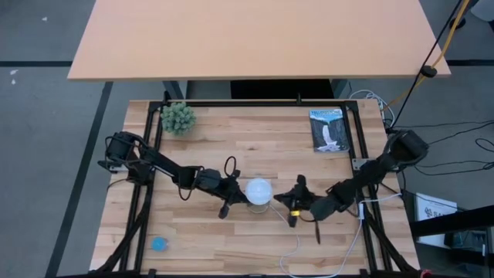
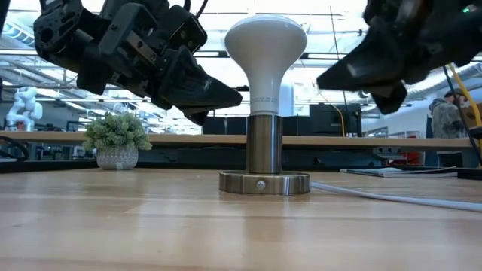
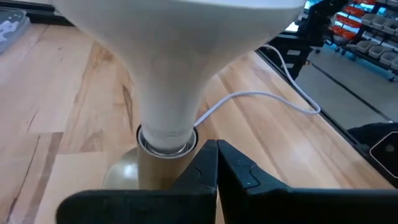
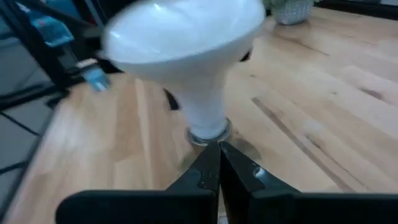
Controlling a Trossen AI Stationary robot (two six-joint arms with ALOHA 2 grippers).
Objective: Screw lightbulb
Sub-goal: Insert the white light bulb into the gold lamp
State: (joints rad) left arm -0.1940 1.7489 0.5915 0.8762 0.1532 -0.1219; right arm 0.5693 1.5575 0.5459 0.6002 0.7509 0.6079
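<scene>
Hidden or cut off: in my left wrist view the top of the lightbulb [image 3: 168, 68] runs out of the picture, so I see only its underside and neck. In my right wrist view it looks blurred, and its screw base is down inside the socket [image 2: 264, 154], out of sight.
Hard to make out: from above, the bulb covers the socket and its round foot almost wholly; only the white cord [image 1: 297, 247] shows, trailing toward 6 o'clock on the surface [image 1: 247, 147].
Lightbulb: it stands upright in the metal socket near the middle of the surface, a little toward 6 o'clock, round end up, neck seated in the socket's rim.
My left pincer [image 1: 234, 191]: fingers pressed together, holding nothing. It sits at 9 o'clock of the bulb, close by, tips pointing at the neck. In the level view it hangs above the surface with a sliver of gap to the neck.
My right pincer [image 1: 292, 202]: fingers also pressed together, empty. It sits at 3 o'clock of the bulb, a little farther off than the left one, tips aimed at the joint of neck and socket.
Between the two: the bulb stands between my pincers, untouched by either.
Elsewhere: a small potted plant [image 1: 178, 118] at 11 o'clock, a booklet [image 1: 329, 130] at 1 o'clock, a small blue thing [image 1: 159, 244] at 7 o'clock that I cannot identify.
</scene>
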